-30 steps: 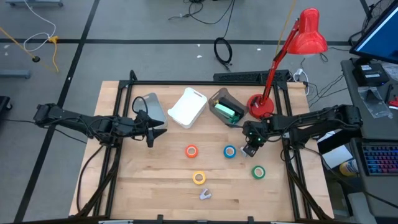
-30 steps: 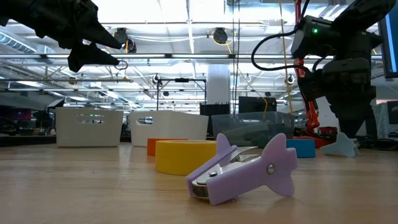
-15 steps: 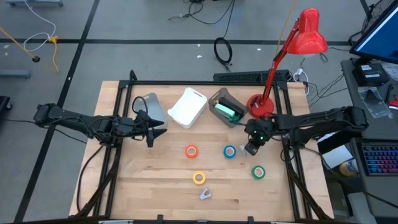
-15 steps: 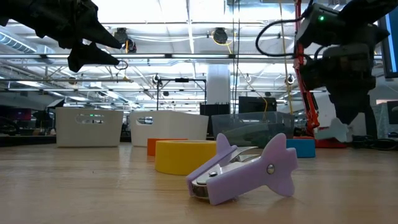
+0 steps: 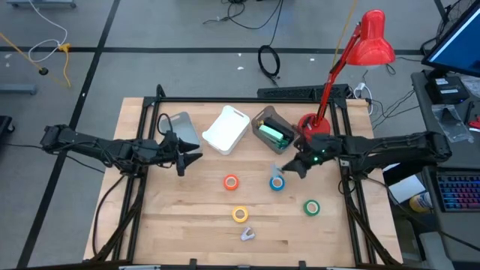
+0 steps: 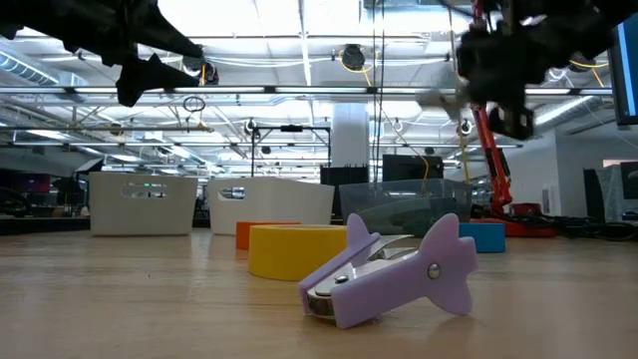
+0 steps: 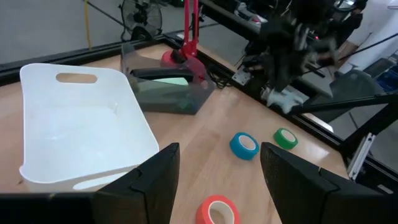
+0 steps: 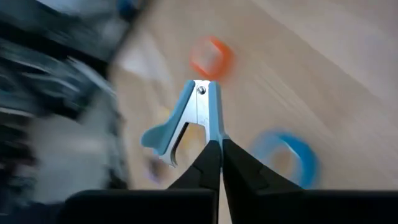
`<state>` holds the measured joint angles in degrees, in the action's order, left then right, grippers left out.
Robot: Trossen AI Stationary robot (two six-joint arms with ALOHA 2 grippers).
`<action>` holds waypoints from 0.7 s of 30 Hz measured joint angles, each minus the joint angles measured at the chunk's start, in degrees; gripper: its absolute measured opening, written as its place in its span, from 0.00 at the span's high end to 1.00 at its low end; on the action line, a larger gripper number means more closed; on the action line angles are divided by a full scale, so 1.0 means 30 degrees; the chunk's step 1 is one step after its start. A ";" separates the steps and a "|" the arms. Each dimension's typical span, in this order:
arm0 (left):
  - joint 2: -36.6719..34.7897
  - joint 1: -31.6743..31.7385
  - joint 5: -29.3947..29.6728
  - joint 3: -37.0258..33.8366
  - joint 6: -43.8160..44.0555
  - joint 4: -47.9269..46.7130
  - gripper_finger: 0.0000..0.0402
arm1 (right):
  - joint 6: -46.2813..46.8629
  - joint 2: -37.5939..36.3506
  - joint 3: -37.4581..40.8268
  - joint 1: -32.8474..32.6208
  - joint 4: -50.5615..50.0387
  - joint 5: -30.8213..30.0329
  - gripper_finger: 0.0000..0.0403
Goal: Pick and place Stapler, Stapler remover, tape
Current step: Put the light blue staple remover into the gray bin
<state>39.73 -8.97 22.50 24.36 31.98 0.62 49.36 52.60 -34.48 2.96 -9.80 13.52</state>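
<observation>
My right gripper (image 5: pixel 291 166) hangs over the table's right middle, shut on a pale blue stapler remover (image 8: pixel 189 118), just above the blue tape (image 5: pixel 277 182). A purple stapler remover (image 6: pixel 394 274) lies on the table near the front edge. Orange tape (image 5: pixel 231 181), yellow tape (image 5: pixel 240 214) and green tape (image 5: pixel 311 207) lie flat on the wood. A green stapler (image 5: pixel 274 136) sits in the dark see-through bin (image 5: pixel 262 118). My left gripper (image 7: pixel 217 180) is open in the air at the left, holding nothing. My right gripper pinches the pale blue stapler remover by the end (image 8: pixel 213 138) of one arm between its two fingertips (image 8: pixel 208 163). The fingers come from the table's right side, slanting slightly down. The remover sticks out ahead of the fingers, lifted clear of the table.
A white bin (image 5: pixel 226 129) and a grey bin (image 5: pixel 180 129) stand at the back beside the dark bin. A red desk lamp (image 5: pixel 315 127) stands at the back right. A black frame (image 5: pixel 142 187) edges the table.
My right gripper has risen from the table with the pale blue stapler remover and tipped up toward level, swinging its tips toward the table's middle. The remover, low by the right edge before, now hangs clear above the blue tape. My left gripper has tipped up slightly.
</observation>
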 joint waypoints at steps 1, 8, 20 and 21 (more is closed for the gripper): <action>-0.0001 0.0000 0.0000 0.0000 -0.0027 0.0000 0.43 | 0.0128 0.0046 0.0000 -0.0007 0.1153 -0.0007 1.00; 0.0021 -0.0017 -0.0015 0.0000 0.0936 0.0140 0.43 | 0.0266 0.1705 0.0000 -0.0015 0.7891 -0.0552 1.00; 0.3265 -0.0051 -0.2618 0.0007 0.1183 0.6249 0.43 | -0.0867 0.7648 0.0000 -0.0015 1.8557 -0.2074 1.00; 0.3697 -0.0051 -0.3015 0.0007 0.1249 0.6967 0.43 | -0.1056 0.8037 -0.0005 -0.0022 1.9271 -0.2485 1.00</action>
<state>50.82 -9.13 13.46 24.38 35.73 21.52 46.19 76.71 -34.49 2.90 48.02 6.06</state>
